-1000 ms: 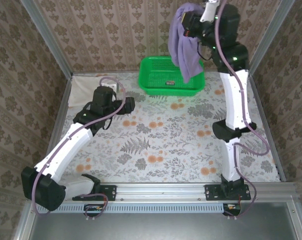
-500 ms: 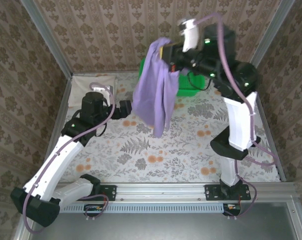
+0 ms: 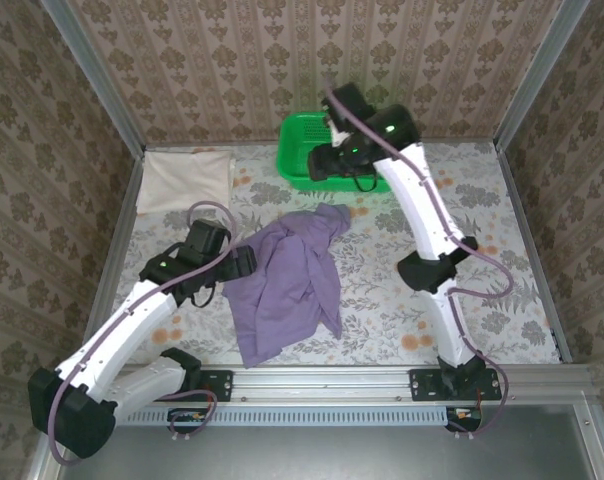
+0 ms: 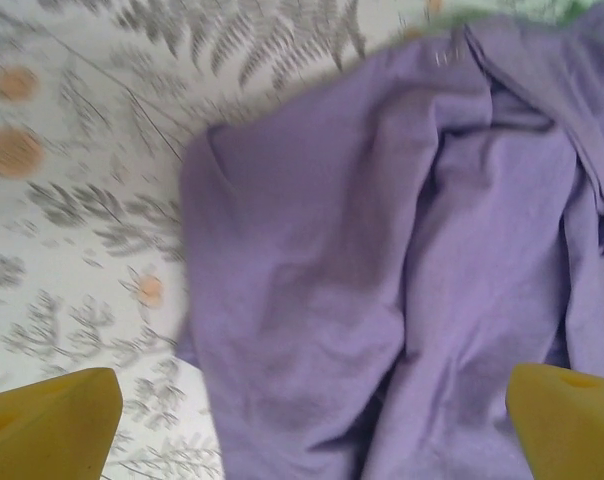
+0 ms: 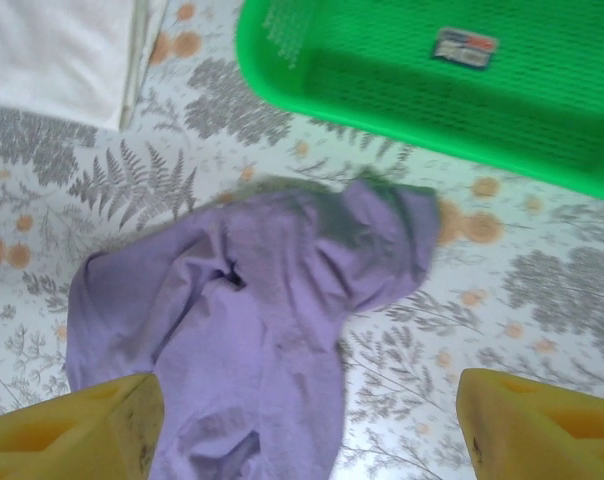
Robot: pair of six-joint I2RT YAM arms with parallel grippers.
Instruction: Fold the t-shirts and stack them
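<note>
Your left gripper [image 4: 312, 420] is hanging with its fingers spread wide and empty at the left edge of the purple t-shirt [image 3: 287, 285]. The shirt is lying crumpled and unfolded on the floral tablecloth [image 3: 382, 310] toward the front middle of the table, one bunched end reaching toward the green basket [image 3: 294, 165]. Your right gripper [image 5: 307, 430] is hovering by the basket's near rim, fingers likewise parted and gripping nothing, while the cream t-shirt [image 3: 187, 180] is lying flat at the far left corner, well apart from the purple one.
</note>
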